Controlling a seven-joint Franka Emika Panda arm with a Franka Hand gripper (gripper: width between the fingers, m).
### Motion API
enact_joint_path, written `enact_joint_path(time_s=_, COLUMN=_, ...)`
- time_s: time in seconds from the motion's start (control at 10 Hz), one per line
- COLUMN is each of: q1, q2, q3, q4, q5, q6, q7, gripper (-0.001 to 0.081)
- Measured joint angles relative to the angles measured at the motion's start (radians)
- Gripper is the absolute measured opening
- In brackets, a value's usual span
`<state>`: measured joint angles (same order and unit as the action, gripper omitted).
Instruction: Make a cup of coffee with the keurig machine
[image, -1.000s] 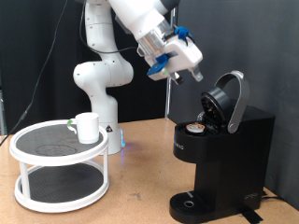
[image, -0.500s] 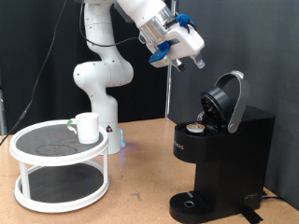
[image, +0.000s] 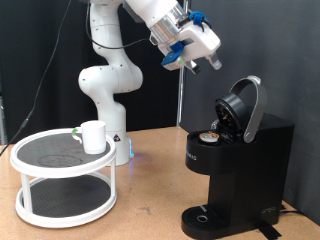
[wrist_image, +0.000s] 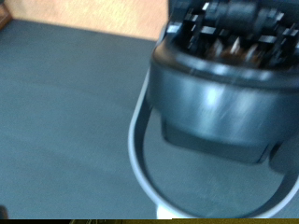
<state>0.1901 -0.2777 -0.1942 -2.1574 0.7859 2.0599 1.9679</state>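
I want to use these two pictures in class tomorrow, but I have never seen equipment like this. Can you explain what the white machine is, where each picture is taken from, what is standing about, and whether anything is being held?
The white machine is a robot arm; its gripper, a two-fingered hand, hangs in the air above the keurig machine. The exterior view comes from a camera standing in the room. The blurry wrist view comes from a camera on the hand, looking down at the coffee maker's raised lid. In the exterior view the lid is open and a tan-topped pod sits inside. The cup stands on a round white two-tier stand at that view's left. Nothing shows between the fingers.
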Motion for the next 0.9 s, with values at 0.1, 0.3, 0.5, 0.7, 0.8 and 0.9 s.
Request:
enact_joint_path(time_s=0.1, q1=0.008, q2=0.003, q3=0.007, q4=0.016, q5=0.026, q6=0.004, q7=-0.002, gripper=0.0808)
enact_joint_path(time_s=0.3, q1=0.025, q2=0.024, q3=0.035, q4=0.061, q5=0.032, q6=0.003, q7=-0.001, gripper=0.0808)
enact_joint_path(time_s=0.5, q1=0.042, q2=0.055, q3=0.071, q4=0.103, q5=0.028, q6=0.000, q7=0.004, gripper=0.0808)
enact_joint_path(time_s=0.7, q1=0.055, q2=0.084, q3=0.108, q4=0.143, q5=0.027, q6=0.000, q7=0.037, gripper=0.0808)
enact_joint_path(time_s=0.8, q1=0.060, q2=0.098, q3=0.129, q4=0.162, q5=0.027, q6=0.003, q7=0.066, gripper=0.0808)
enact_joint_path(time_s=0.9, q1=0.066, q2=0.111, q3=0.149, q4=0.179, q5=0.037, q6=0.014, q7=0.108, gripper=0.0808)
